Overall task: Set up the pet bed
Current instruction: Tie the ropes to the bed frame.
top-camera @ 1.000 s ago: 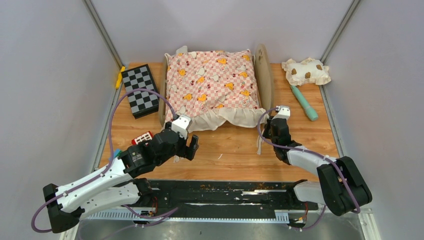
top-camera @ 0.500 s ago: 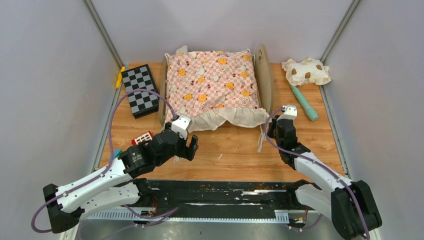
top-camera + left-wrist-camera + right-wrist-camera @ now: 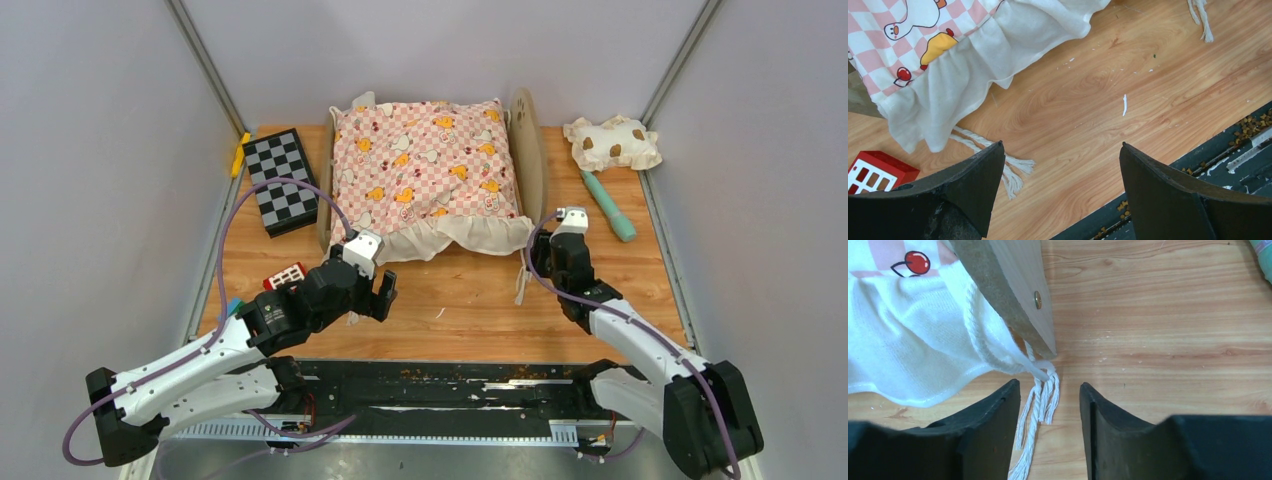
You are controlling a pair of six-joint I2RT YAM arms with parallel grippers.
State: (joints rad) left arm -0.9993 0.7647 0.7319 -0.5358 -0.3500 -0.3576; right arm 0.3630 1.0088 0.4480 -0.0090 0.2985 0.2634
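judging by the look of it, the wooden table [image 3: 470, 310] is smooth, so anything light is likely to slide on it when pushed. the pet bed [image 3: 530, 160] stands at the far middle of the table. its light-wood boards show only along the left and right sides, because the pink checkered cushion [image 3: 425, 165] covers the rest. the frame looks stiff and probably light. its thin board edges seem the best place to take hold, and a tool could close across the side rail or the rounded end board. the screwed corner in the right wrist view looks solid enough to push against. the cushion looks soft and floppy, and its white ruffle hangs over the near end onto the table. pinching a corner or the ruffle would probably lift it, though it would sag.

the left tool [image 3: 1060, 146] hangs wide open over bare wood just in front of the ruffle, holding nothing. the right tool [image 3: 1049, 385] sits at the bed's near right corner with its jaws apart, clamping nothing.

the spotted pillow [image 3: 612, 142] lies well apart at the far right corner. it looks small and squashy, and should be easy to pinch anywhere.

the white rope tie [image 3: 1040, 395] at that corner lies limp, its frayed end between the right jaws. it is thin and likely to slip out unless it is gripped above the tassel.
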